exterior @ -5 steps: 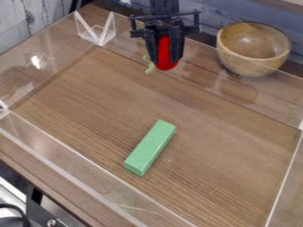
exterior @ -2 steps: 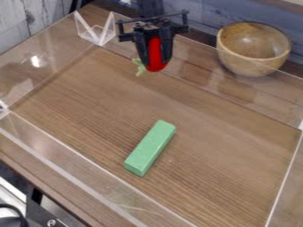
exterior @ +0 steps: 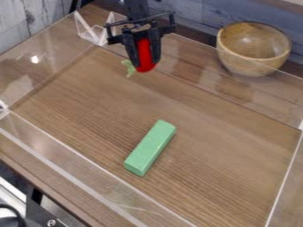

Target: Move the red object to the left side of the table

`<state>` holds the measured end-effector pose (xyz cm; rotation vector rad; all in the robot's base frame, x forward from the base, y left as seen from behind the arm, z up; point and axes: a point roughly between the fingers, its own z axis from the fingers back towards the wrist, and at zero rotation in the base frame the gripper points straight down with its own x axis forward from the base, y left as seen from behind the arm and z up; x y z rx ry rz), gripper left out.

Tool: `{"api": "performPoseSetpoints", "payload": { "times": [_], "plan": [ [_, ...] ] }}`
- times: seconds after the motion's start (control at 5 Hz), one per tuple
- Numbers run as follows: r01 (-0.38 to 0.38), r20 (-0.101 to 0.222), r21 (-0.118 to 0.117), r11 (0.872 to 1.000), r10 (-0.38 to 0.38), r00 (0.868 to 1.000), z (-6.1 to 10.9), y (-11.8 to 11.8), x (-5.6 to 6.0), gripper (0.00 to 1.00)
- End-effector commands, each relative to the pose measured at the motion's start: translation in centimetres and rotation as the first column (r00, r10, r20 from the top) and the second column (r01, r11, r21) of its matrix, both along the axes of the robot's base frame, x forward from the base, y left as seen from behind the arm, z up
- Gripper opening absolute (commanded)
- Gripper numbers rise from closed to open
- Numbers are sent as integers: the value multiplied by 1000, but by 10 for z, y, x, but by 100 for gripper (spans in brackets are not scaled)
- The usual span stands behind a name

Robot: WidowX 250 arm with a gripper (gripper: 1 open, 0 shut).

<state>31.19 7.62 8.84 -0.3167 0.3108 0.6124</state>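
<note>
Table: a brown wood-grain table (exterior: 225, 151), its planks running diagonally across the view, fills most of the picture.
Walls: low clear acrylic walls (exterior: 34, 58) border the tabletop; the left one catches white glare, and a folded clear corner piece (exterior: 89, 28) stands at the far edge.
Room: a grey-blue panelled backdrop (exterior: 254, 9) runs behind the far edge of the table; dark gear shows below the table's near-left corner, too dim to identify.
Landmark: a flat light-green block (exterior: 151, 147) lies on the wood near the middle, turned at a slant.
Gripper: the black gripper (exterior: 142, 55) hangs well beyond the green block, toward the far edge and slightly left of it, pointing steeply down.
Gripper state: its two fingers are clamped on the red object, one on each side.
Red object: the red object (exterior: 144, 53) sits between the fingers, far behind the green block; a green leafy bit shows at its lower left. Whether it touches the wood I cannot tell.
Bowl: a wooden bowl (exterior: 252, 47) stands upright far behind and to the right of the green block, well apart from the gripper.
In the way: bare wood lies left of the green block up to the left wall.
</note>
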Motion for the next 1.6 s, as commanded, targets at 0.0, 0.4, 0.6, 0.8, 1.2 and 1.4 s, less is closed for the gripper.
{"api": "performPoseSetpoints", "payload": {
  "times": [0.0, 0.4, 0.6, 0.8, 1.2, 1.4],
  "plan": [
    [-48, 57, 23, 999, 47, 997, 13, 11, 1, 0],
    [-49, 54, 46, 998, 46, 997, -11, 24, 1, 0],
    [-39, 49, 51, 998, 36, 998, -21, 26, 2, 0],
    [-36, 38, 53, 998, 34, 999, -29, 25, 2, 0],
    [-21, 23, 55, 998, 20, 1000, -38, 22, 2, 0],
    [-11, 17, 54, 998, 10, 1000, -40, 20, 1, 0]
  ]
}}
